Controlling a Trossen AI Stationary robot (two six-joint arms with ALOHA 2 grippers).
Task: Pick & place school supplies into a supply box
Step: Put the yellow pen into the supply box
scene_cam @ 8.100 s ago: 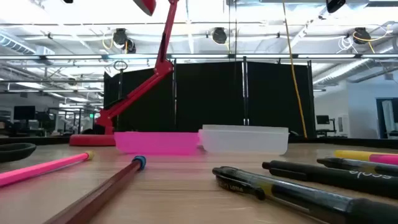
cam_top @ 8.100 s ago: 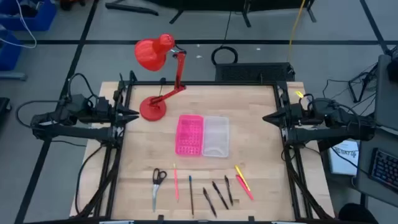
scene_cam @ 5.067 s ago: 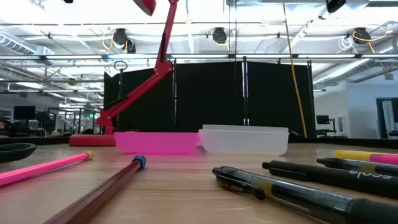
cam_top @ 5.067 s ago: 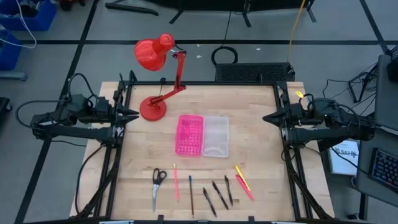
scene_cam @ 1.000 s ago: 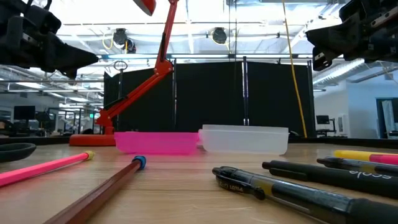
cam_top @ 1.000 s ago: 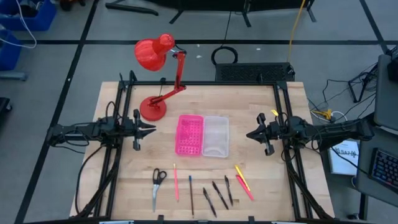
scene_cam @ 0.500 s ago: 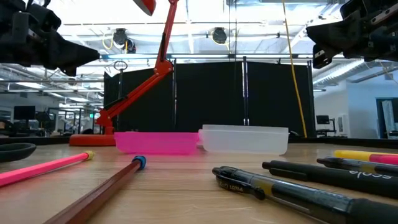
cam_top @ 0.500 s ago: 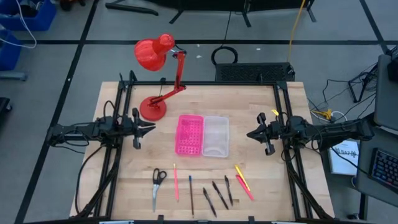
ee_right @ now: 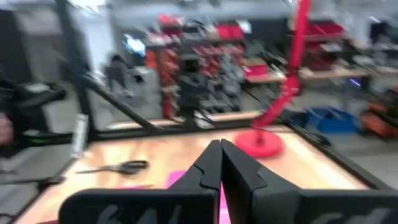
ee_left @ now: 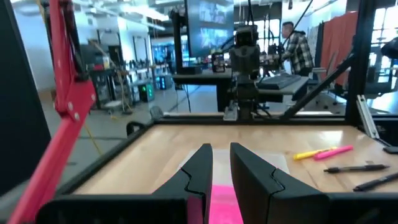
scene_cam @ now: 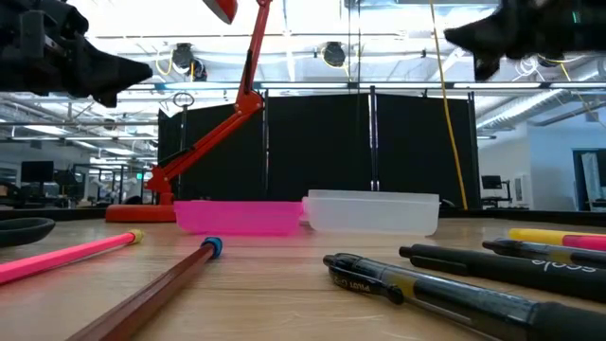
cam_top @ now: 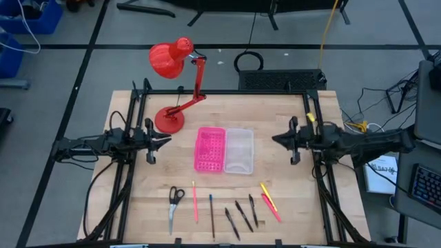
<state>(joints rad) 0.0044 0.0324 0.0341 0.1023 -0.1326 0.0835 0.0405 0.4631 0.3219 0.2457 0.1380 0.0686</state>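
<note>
The supply box lies open at the table's middle, its pink half (cam_top: 210, 149) joined to its clear half (cam_top: 239, 150). The school supplies lie flat in a row near the front edge: scissors (cam_top: 174, 203), a pink pencil (cam_top: 195, 201), a dark pencil (cam_top: 211, 215), three black pens (cam_top: 243, 215), and yellow and pink pens (cam_top: 270, 200). My left gripper (cam_top: 167, 140) hovers left of the box, pointing level at it, with a narrow gap between its fingers (ee_left: 199, 168). My right gripper (cam_top: 275, 140) hovers right of the box, higher up, shut and holding nothing (ee_right: 221, 152).
A red desk lamp (cam_top: 172, 58) stands on its base (cam_top: 169, 121) at the far left of the table, its arm leaning over the far edge. Black frame rails (cam_top: 131, 158) run along both table sides. Bare wood shows between the box and the supplies.
My right gripper has come down and shifted a little toward the table's middle, staying shut. My left gripper has come down, its fingertips tipping slightly upward. The box and the supplies have not moved.
</note>
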